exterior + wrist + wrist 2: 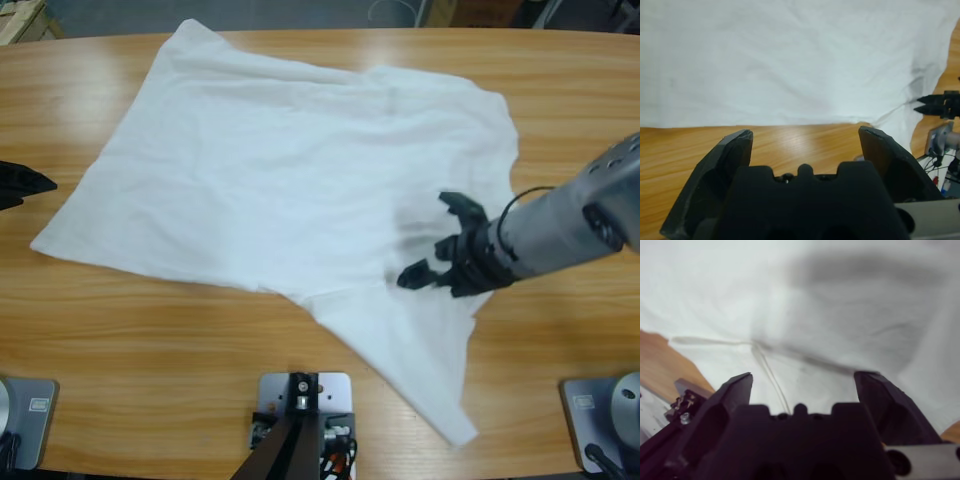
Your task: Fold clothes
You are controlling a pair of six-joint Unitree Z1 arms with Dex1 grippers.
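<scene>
White T-shirt lies spread across the middle of the wooden table, mostly flat, with soft creases. One corner reaches the far edge of the table at upper left; another corner points toward the left side. A narrower flap of the shirt trails toward the near edge at lower right, ending in a point.

Right gripper comes in from the right side on a silver-grey arm, with a thin black cable looping over the wrist. Its jaws stand spread apart above the shirt's right part, where the narrow flap begins. Nothing between them. It casts a grey shadow on the cloth just to its left. In the right wrist view the right gripper looks down on white fabric with a seam line and a fold running across; bare wood shows at the left edge and a sliver at lower right.

Left gripper sits at the far left edge of the table, only its black tip in the high view, just beside the shirt's left corner and not touching it. In the left wrist view the left gripper has its jaws spread wide over bare wood, empty, with the shirt's edge lying just ahead. The other gripper shows small at the right of that view.
</scene>
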